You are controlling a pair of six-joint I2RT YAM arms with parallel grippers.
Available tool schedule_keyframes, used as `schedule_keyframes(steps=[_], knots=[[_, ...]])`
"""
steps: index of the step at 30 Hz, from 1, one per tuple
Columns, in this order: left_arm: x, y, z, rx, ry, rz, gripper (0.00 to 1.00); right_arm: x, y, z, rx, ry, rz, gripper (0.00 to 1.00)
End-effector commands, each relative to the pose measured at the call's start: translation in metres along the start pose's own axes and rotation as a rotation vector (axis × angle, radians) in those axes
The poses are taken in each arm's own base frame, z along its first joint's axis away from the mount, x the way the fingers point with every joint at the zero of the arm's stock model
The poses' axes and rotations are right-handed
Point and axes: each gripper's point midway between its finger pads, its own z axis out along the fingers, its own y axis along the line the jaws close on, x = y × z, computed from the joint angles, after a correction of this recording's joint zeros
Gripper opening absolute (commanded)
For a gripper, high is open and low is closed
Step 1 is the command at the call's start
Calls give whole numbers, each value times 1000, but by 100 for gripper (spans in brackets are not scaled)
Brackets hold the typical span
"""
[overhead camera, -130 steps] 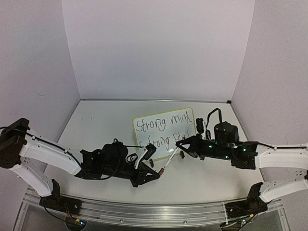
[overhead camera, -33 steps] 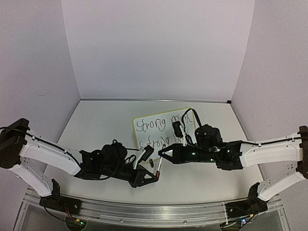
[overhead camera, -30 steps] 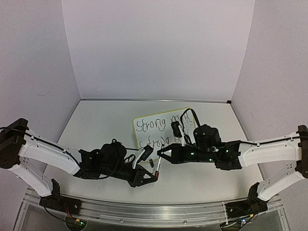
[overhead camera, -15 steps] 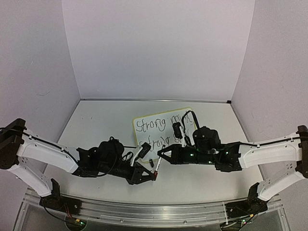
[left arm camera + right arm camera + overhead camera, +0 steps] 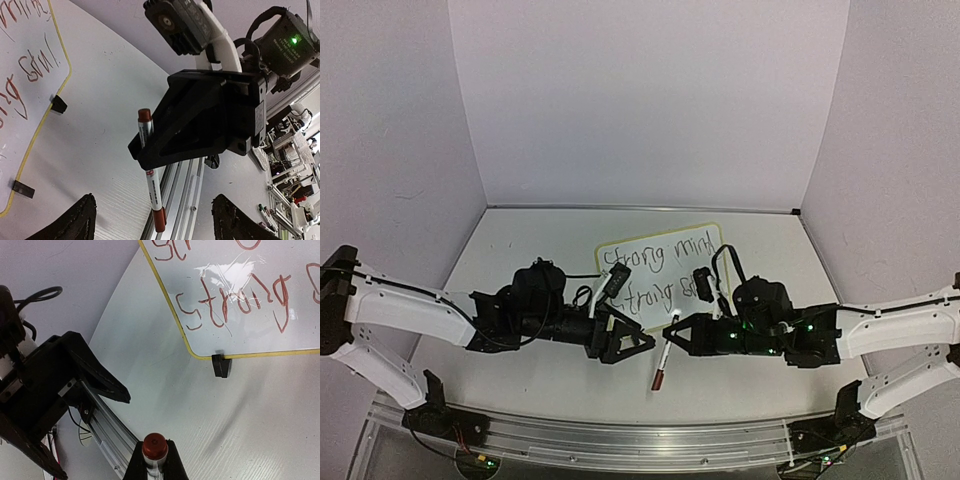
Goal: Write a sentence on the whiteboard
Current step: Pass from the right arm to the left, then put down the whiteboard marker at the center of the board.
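Observation:
The whiteboard stands tilted at mid table, its yellow frame and a black clip showing in the right wrist view. The sentence runs in two handwritten lines, "Strong mind" over "Strong soul". My right gripper is shut on a slim white marker with a red cap and holds it upright just in front of the board. My left gripper is open beside it, apart from the marker, nothing between its fingers.
An aluminium rail runs along the near table edge under both arm bases. Lilac walls close in the table on the left, back and right. Cables loop over both wrists near the board.
My left gripper has opened, let go of the marker and drawn back to the left. The right arm has pulled the marker nearer and to the right, uncovering more of the board.

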Motion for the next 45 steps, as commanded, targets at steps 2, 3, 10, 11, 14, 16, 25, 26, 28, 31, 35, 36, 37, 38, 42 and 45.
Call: schedule_keyframes(steps=[2,3,10,11,14,16,25,26,28,31,35,36,37,38,42,45], knots=[[-3,-20,14,118,40,14,79,-21,19,-7,-54,-73,-14,0],[-2,-20,17,125,53,12,78,-21,22,-6,-64,-71,-19,0],[-4,-21,33,156,69,-12,54,-23,38,-2,-130,-59,-35,0],[-4,-21,36,159,70,-19,50,-23,38,-1,-132,-60,-34,0],[-2,-20,40,175,78,-37,41,-24,39,-1,-135,-71,-30,0],[0,-20,41,180,80,-46,35,-26,37,-2,-132,-80,-30,0],[3,-7,39,104,77,-69,0,-31,21,-7,-36,-106,-32,20],[2,-4,38,80,74,-71,0,-33,15,-8,11,-106,-47,29],[2,5,31,14,76,-59,0,-40,6,-14,101,-117,-91,49],[-3,23,15,-86,75,-61,0,-52,-20,-33,284,-147,-123,74],[-6,65,-20,-227,64,-111,0,-73,-47,-59,401,-188,-109,94],[-8,75,-29,-267,59,-118,0,-78,-57,-64,424,-187,-96,96],[-6,85,-39,-309,68,-128,0,-82,-68,-68,453,-186,-84,98],[-6,96,-49,-350,68,-139,0,-85,-80,-73,482,-185,-70,98],[-3,148,-100,-529,57,-232,3,-102,-124,-96,597,-199,-15,98],[1,184,-130,-630,51,-315,4,-112,-146,-110,657,-219,-14,98]])
